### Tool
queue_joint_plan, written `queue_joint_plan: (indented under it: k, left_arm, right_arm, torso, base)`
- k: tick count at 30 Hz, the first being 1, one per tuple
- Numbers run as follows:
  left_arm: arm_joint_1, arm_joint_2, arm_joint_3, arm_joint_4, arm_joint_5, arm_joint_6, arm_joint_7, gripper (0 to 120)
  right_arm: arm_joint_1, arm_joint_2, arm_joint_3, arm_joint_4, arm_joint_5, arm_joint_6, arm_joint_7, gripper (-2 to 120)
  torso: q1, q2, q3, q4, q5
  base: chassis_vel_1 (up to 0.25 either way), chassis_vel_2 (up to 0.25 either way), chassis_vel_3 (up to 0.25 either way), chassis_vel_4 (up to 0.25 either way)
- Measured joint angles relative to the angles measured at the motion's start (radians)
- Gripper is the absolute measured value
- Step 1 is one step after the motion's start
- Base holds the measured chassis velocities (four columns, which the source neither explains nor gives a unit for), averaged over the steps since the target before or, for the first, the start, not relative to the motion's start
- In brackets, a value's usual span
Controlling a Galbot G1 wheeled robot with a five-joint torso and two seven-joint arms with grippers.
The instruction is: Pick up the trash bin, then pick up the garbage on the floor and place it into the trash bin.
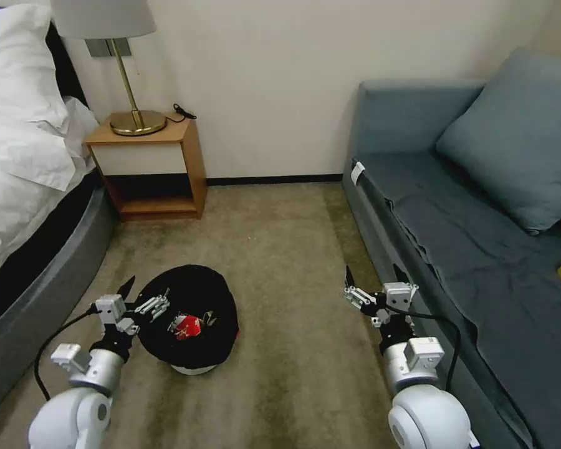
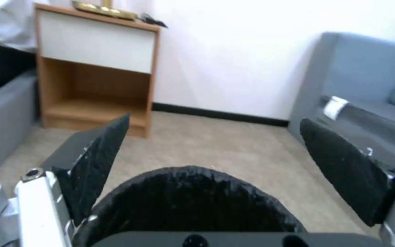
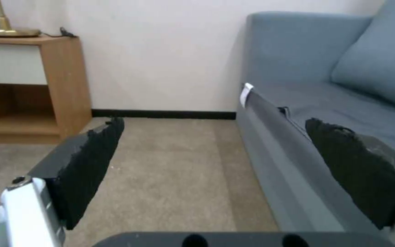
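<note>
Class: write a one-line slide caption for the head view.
Left gripper open at the trash bin rim, right gripper open beside the sofa.

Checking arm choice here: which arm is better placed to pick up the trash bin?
Left. The left gripper is open right at the trash bin rim; the right gripper hovers open by the sofa.

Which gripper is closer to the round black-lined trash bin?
Left. The left gripper is open at the round black-lined trash bin rim; the right gripper hangs open beside the sofa.

Beige short-pile carpet floor [image 1: 293, 262] fills frame centre. On it: round trash bin w/ crinkled black bag liner [image 1: 190, 324] lower left, wooden nightstand [image 1: 153, 168] upper left, grey-blue fabric sofa [image 1: 467, 237] along right edge.
</note>
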State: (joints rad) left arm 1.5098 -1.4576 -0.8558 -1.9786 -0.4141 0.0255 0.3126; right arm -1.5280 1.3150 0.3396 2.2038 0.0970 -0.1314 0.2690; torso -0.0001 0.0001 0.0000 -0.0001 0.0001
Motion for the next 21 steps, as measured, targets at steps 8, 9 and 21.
queue_joint_plan:
  k: [8, 9, 21]
  left_arm:
    - [0.058, -0.052, 0.003, -0.022, 0.063, -0.117, -0.008, 100]
    - [0.075, -0.059, 0.009, -0.031, 0.069, -0.137, -0.006, 100]
    - [0.121, -0.066, 0.018, -0.039, 0.096, -0.222, -0.018, 100]
  right_arm:
    - [-0.043, 0.004, 0.016, 0.016, -0.014, 0.017, -0.015, 100]
    - [-0.055, 0.004, 0.018, 0.018, -0.019, 0.021, -0.018, 100]
    - [-0.076, 0.017, 0.018, 0.019, -0.043, 0.038, -0.027, 100]
  torso:
    - [0.000, 0.000, 0.000, 0.0001, 0.0000]
    - [0.000, 0.000, 0.000, 0.0000, 0.0000]
    - [0.000, 0.000, 0.000, 0.0001, -0.0001]
  base:
    - [0.000, 0.000, 0.000, 0.000]
    - [0.000, 0.000, 0.000, 0.000]
    - [0.000, 0.000, 0.000, 0.000]
